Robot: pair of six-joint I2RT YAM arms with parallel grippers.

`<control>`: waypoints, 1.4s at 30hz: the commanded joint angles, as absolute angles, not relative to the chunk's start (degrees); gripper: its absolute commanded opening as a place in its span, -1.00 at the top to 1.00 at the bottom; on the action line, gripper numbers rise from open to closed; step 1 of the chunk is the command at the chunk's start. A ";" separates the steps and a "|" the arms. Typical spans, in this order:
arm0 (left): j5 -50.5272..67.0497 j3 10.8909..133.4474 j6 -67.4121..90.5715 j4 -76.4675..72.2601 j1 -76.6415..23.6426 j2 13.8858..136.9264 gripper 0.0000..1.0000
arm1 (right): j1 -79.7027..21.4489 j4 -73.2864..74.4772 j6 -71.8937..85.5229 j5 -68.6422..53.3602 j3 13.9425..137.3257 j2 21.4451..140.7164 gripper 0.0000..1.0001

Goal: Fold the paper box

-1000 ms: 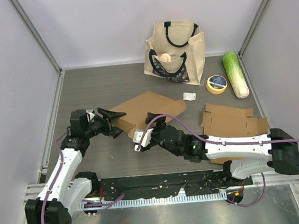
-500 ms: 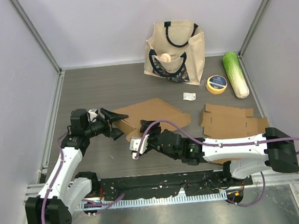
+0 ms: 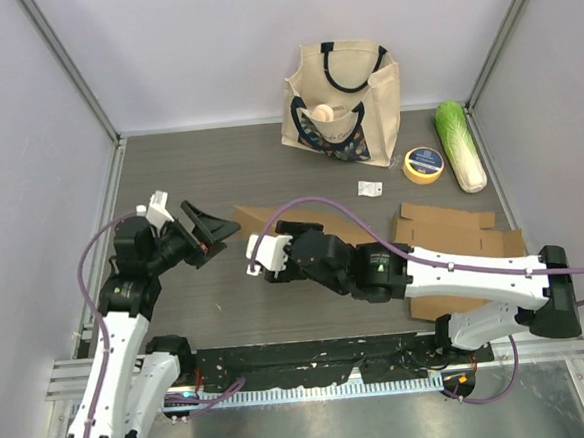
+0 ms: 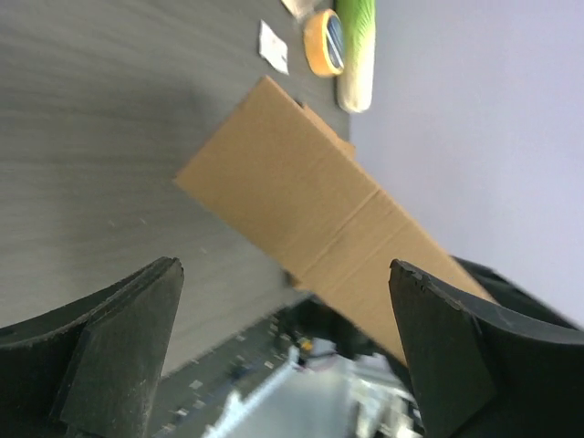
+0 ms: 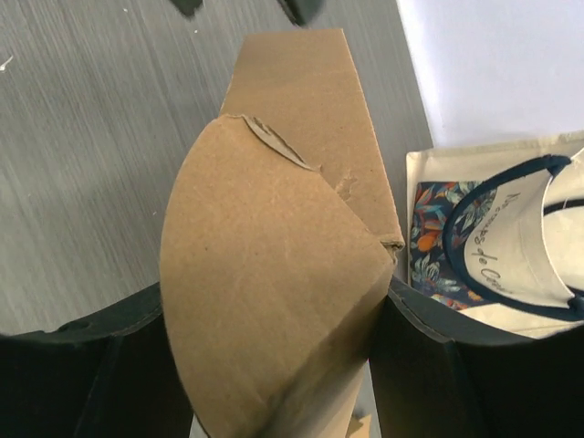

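My left gripper [image 3: 216, 238] has backed toward the left edge, spread and empty; my right gripper [image 5: 269, 351] clamps the cardboard [image 4: 310, 210], bowing it to start a fold.

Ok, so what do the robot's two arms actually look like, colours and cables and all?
Both arms have white shell links, seen on the left arm and right arm, joined by black joint housings. A purple cable loops along each one. The fingers are matt black, wedge-shaped pads. No markings are readable.
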State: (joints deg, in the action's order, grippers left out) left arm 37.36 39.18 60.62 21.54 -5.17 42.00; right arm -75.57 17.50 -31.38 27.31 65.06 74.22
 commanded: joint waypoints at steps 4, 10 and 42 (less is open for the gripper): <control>16.71 42.45 39.20 37.08 -4.92 32.79 -0.99 | -73.83 48.93 -19.69 22.88 85.03 82.51 0.09; 14.68 44.65 38.41 37.88 -4.92 31.64 -0.96 | -69.26 70.12 -15.91 10.49 101.66 101.32 0.10; 32.18 48.95 27.61 21.09 -16.60 51.85 -0.50 | -53.53 41.84 -17.67 -3.34 76.57 79.20 -0.79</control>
